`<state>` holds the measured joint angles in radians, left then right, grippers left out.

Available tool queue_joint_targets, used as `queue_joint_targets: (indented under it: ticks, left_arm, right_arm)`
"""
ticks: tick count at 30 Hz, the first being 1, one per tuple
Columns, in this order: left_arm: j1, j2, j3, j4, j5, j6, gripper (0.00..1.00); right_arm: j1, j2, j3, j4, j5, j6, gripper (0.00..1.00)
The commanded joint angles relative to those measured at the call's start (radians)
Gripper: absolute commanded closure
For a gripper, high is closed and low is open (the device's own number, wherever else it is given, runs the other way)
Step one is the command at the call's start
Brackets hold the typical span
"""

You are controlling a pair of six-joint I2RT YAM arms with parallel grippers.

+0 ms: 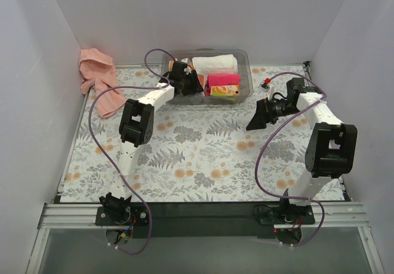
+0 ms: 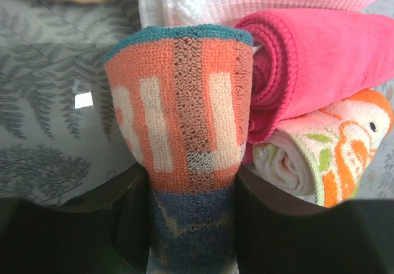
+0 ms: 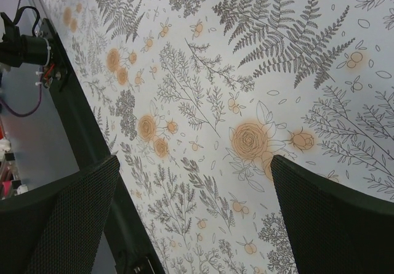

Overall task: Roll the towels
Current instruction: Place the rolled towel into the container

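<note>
The salmon-pink towel point(image 1: 97, 77) lies crumpled at the table's far left corner, away from both grippers. My left gripper point(image 1: 186, 82) reaches into the left part of the clear bin point(image 1: 245, 57). In the left wrist view my left gripper point(image 2: 191, 191) is shut on the small teal-red-white patterned cloth point(image 2: 184, 114), which is rolled up between the fingers just left of the hot-pink roll point(image 2: 320, 58). My right gripper point(image 1: 253, 119) hovers open and empty over the floral table right of centre, and the right wrist view point(image 3: 194, 206) shows only the tablecloth between its fingers.
The bin also holds a white rolled towel point(image 1: 214, 61), the hot-pink roll point(image 1: 223, 79) and an orange-green-white rolled cloth point(image 1: 225, 90). White walls close in the table on three sides. A black rail point(image 1: 203, 211) runs along the near edge.
</note>
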<state>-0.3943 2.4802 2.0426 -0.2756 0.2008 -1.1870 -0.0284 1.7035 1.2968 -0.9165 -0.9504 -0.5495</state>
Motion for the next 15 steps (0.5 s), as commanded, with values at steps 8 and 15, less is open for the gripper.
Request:
queue_joint_targets:
  ticks: [8, 15]
  left_arm:
    - [-0.031, 0.002, 0.042, 0.093, 0.034, -0.146, 1.00]
    - [-0.049, -0.084, -0.024, 0.162, -0.031, -0.118, 1.00]
  right_arm:
    - [-0.016, 0.008, -0.033, -0.010, -0.002, -0.013, 0.02]
    - [-0.018, 0.016, -0.037, -0.009, -0.021, -0.013, 0.02]
